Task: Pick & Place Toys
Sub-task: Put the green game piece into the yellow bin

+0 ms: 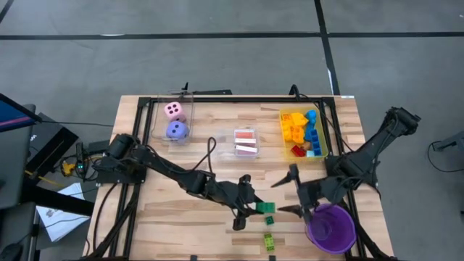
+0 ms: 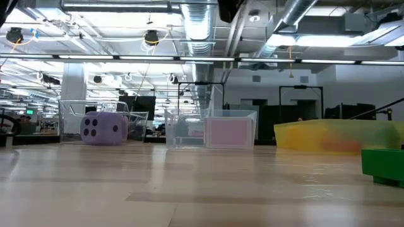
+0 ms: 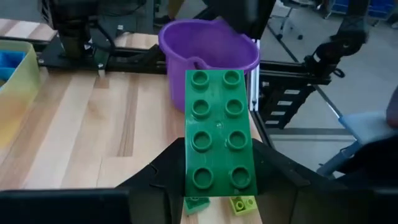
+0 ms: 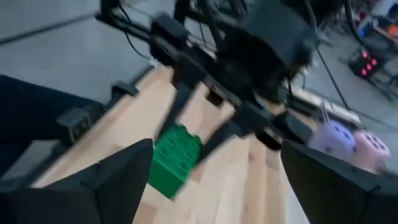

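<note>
My left gripper (image 1: 254, 203) is shut on a green eight-stud brick (image 3: 221, 124) above the table's near middle. A small dark green brick (image 1: 269, 220) and a lime brick (image 1: 269, 241) lie flat on the table below and nearer the front edge. My right gripper (image 1: 290, 192) stands open just to the right, facing the held brick (image 4: 175, 160), its fingers wide apart with nothing between them. The purple cup (image 1: 331, 226) stands upright under the right arm. My left gripper pinches the green brick's two long sides (image 3: 189, 180) between its two fingers, at the brick's end nearest the wrist. The fingers come from the table's left, slanting slightly down, and run along the brick. The brick juts out past the fingertips, studs up, lifted clear of the table.
A yellow see-through bin (image 1: 320, 148) at the back right holds yellow, blue and red bricks. A clear bin (image 1: 190, 109) at the back left holds a pink and a purple die (image 2: 104, 128). A clear bin (image 1: 246, 131) with pink-backed cards stands between them.
</note>
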Robot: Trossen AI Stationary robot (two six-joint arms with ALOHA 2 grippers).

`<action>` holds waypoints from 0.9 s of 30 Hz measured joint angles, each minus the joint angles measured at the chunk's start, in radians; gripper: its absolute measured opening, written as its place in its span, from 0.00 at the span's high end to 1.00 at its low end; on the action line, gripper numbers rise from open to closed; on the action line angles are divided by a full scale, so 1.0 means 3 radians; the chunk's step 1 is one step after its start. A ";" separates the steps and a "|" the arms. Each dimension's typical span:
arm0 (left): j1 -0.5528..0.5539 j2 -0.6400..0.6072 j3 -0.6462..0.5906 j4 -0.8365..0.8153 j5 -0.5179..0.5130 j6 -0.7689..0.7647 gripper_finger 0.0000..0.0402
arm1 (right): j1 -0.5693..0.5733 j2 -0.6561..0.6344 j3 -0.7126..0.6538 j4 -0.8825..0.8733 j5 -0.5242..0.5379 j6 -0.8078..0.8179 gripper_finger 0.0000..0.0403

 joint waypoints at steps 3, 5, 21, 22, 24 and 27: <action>0.0010 -0.0003 -0.0017 0.0028 -0.0001 -0.0003 0.67 | 0.0056 -0.0001 0.0007 0.0112 -0.0014 -0.0058 0.15; 0.0026 -0.0003 -0.0063 0.0054 -0.0004 -0.0027 0.67 | 0.0089 0.0000 0.0030 0.0112 -0.0025 -0.0061 0.16; 0.0248 -0.0005 -0.0380 0.1063 0.0331 -0.0452 0.66 | 0.0129 0.0103 0.0057 0.0241 -0.0155 -0.0284 0.17; 0.0237 -0.0005 -0.0380 0.1100 0.0331 -0.0453 0.66 | 0.0121 0.0130 0.0057 0.0265 -0.0148 -0.0304 0.17; 0.0221 -0.0005 -0.0380 0.1200 0.0329 -0.0456 0.66 | 0.0086 0.0199 0.0057 0.0333 -0.0138 -0.0396 0.17; 0.0186 -0.0005 -0.0380 0.1323 0.0340 -0.0464 0.66 | 0.0033 0.0317 0.0057 0.0433 -0.0132 -0.0570 0.17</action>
